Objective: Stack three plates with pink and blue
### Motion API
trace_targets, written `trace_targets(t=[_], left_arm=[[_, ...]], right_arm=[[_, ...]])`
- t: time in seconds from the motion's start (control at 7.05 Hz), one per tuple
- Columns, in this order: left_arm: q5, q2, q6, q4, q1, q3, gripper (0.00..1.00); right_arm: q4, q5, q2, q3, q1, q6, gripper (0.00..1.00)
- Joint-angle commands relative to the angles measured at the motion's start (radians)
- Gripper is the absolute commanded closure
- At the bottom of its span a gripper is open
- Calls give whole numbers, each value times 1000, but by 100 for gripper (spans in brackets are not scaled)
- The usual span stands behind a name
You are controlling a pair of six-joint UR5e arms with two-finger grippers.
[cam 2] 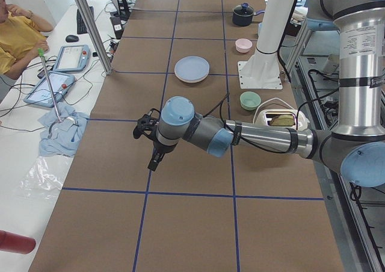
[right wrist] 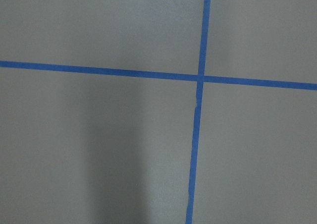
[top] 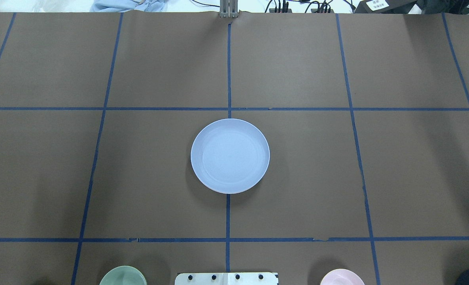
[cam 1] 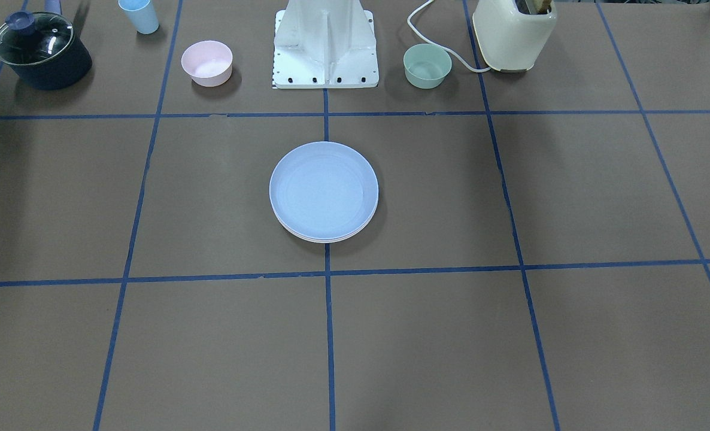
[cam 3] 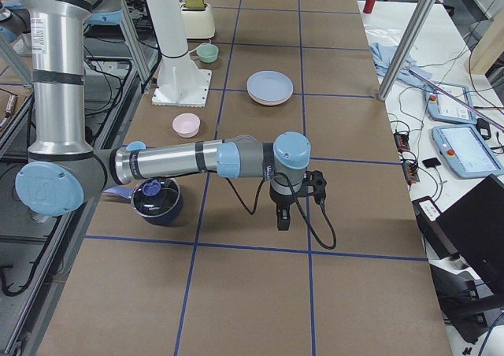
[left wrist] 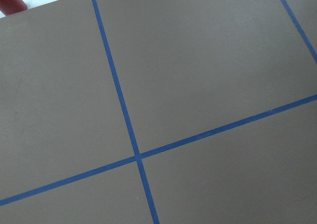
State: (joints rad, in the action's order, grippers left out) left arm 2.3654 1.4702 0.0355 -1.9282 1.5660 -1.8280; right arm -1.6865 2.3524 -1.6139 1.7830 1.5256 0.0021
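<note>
How far either claw is open cannot be told, since the left gripper [cam 2: 154,162] and the right gripper [cam 3: 282,220] show only in the side views. Each hangs above the matte brown paper table [cam 1: 151,197]. At the table's centre, across a blue tape line [cam 1: 329,335], lies the light blue plate [cam 1: 323,188]. It is round and shallow, with faint concentric rings, and it tops a stack whose paler rims [cam 1: 325,239] peek out beneath.
</note>
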Motion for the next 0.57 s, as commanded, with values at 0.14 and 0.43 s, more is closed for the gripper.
trace_targets(t=[0.14,0.43], left_arm=[[-2,-45,4,0,-1,-19,1],[-1,-67,4,-6,-4,-11,1]], right_arm=[[1,-1,14,7,-1,6,0],[-1,-10,14,-5,-16,4,0]])
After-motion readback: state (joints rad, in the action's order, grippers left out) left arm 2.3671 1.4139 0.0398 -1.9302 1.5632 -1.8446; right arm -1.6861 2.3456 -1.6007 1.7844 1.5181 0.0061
